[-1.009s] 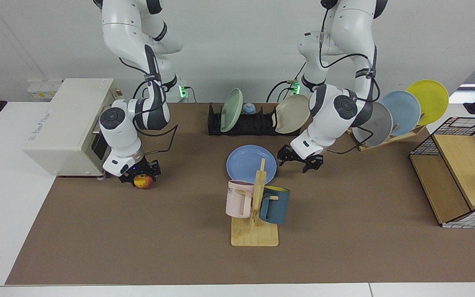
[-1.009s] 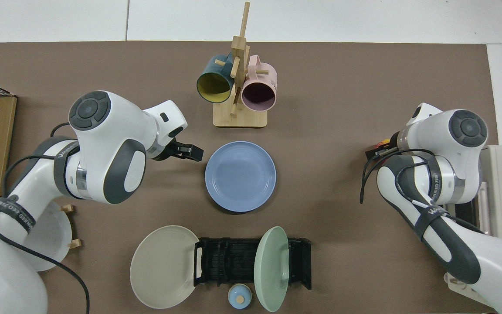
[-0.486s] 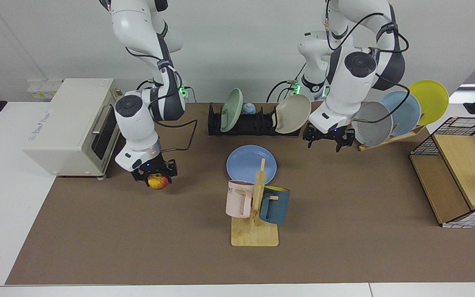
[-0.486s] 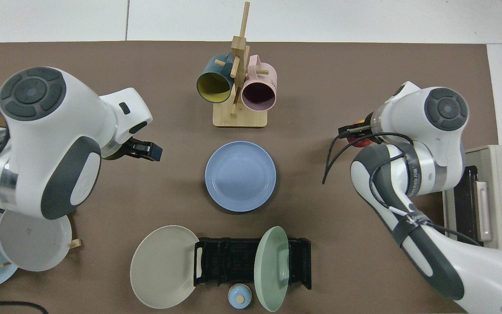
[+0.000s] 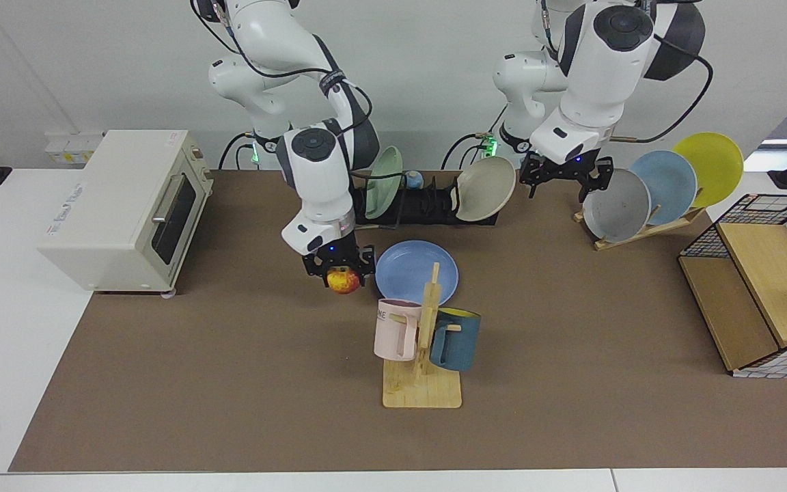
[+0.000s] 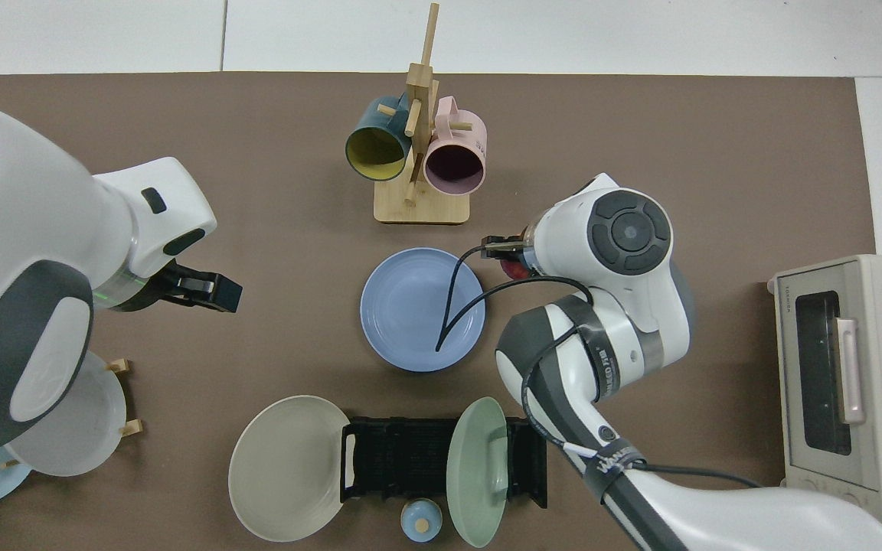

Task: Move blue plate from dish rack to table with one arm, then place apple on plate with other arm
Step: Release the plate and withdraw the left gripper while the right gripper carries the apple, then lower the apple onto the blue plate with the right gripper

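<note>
Near the middle of the tabletop, our right tool is clenched on the apple, just beside the blue plate lying flat there; we should centre over it, lower gently, then release. Our left tool waits, released, by the dish rack.

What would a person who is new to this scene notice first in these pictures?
First, the right claw holding the red-and-yellow apple above the brown mat, just beside the blue plate, which lies flat on the table. Next, the left claw, empty and open, raised high near the wooden rack of tilted plates.
</note>
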